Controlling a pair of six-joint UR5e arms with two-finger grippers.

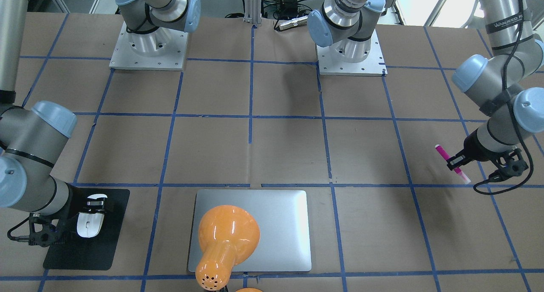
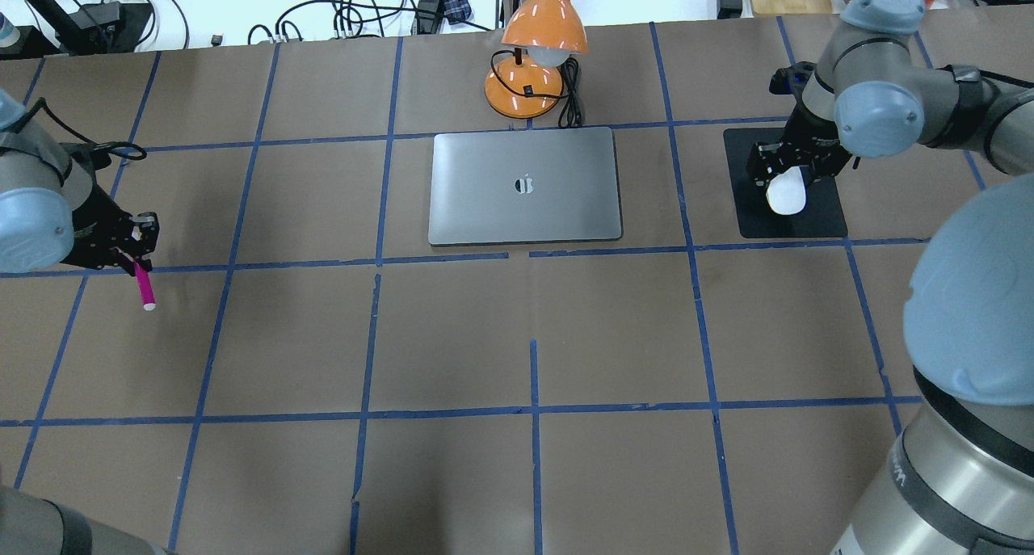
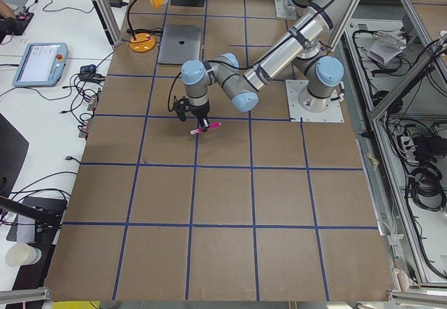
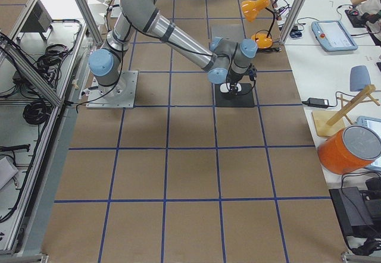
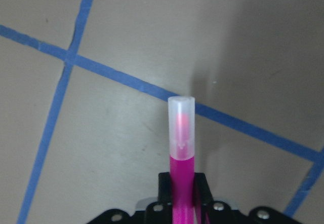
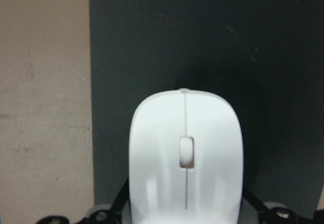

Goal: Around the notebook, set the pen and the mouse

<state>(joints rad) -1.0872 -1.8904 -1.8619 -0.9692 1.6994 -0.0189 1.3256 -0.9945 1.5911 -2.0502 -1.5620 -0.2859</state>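
The notebook (image 2: 485, 208), a closed silver-grey slab with rounded corners and a small logo in the middle, lies flat on the brown paper at the far centre of the overhead view. Nothing is touching it. Near it at 3 o'clock is a thin black mouse mat (image 2: 816, 220).

The mouse (image 2: 788, 195), a smooth white oval with a fine centre line and a small wheel slot, is over that mat. The right gripper (image 2: 780, 179) has its jaws clenched on the mouse's rear end. I cannot tell whether the mouse rests on the mat or hangs just above it. If that spot counts as beside the notebook, this half looks to need only a release.

The pen (image 2: 145, 287) is well apart from the notebook at about 8 o'clock. It is a slim magenta barrel with a pale translucent cap. The left gripper (image 2: 131, 254) grasps it mid-barrel, cap pointing sideways. It is yet to be carried over and laid beside the notebook.
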